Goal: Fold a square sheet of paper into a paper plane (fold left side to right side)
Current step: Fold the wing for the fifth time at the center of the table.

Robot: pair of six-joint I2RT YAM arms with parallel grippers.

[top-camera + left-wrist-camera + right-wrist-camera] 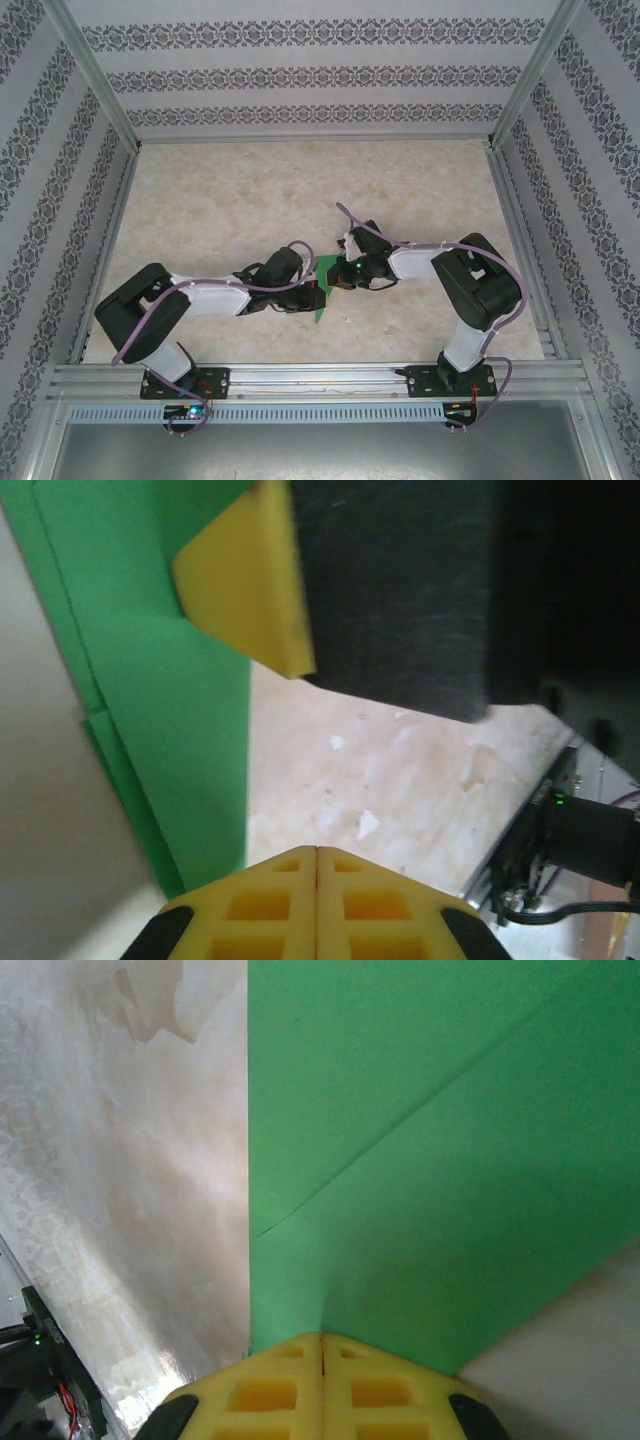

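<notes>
1. In the top external view the two arms meet just below the centre of the frame. The left gripper (318,293) and right gripper (345,272) sit close together over the green paper (319,314), which is held over the pale table (230,200) and is mostly covered by them.
2. The left wrist view shows the left gripper (317,855) with its yellow fingers pressed together and nothing between them. The green paper (170,700) fills the left of the frame beside the fingertips. One yellow pad (250,580) of the right gripper rests on the paper at upper centre.
3. The right wrist view shows the right gripper (322,1338) closed, with the green paper (430,1160) spreading up from its tips as if pinched. A diagonal fold edge crosses the sheet.
4. The left arm bends out toward the lower left, its forearm running right. The right arm bends out at the right, its forearm reaching left.
</notes>
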